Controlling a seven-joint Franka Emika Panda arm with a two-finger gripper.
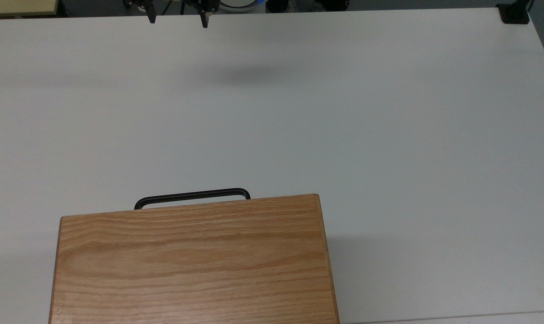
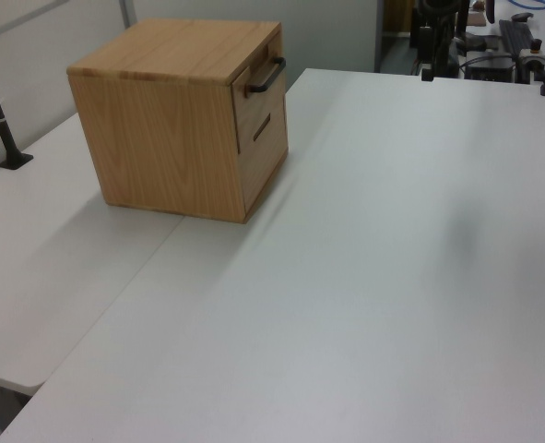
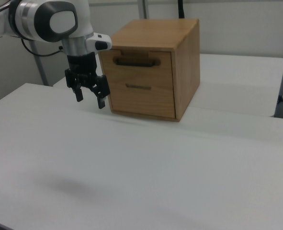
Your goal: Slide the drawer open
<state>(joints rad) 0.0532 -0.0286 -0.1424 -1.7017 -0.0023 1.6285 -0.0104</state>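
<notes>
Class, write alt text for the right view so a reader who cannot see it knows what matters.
A light oak wooden cabinet sits on a white table, its top drawer with a black bar handle closed. A white robot arm's black pincer hangs open in the air at the right view's left, touching nothing.

Bright, even light — soft shadows.

1. The cabinet (image 1: 193, 265) is warm light oak with darker wavy grain lines running along its top.
2. The drawer (image 3: 140, 63) front is the same oak tone.
3. Its handle (image 1: 192, 196) is thin and black.
4. The table (image 1: 343, 112) is plain matte white, unpatterned.
5. The arm (image 3: 50, 19) is glossy white with grey joint covers.
6. The pincer (image 3: 89, 102) is black.
</notes>
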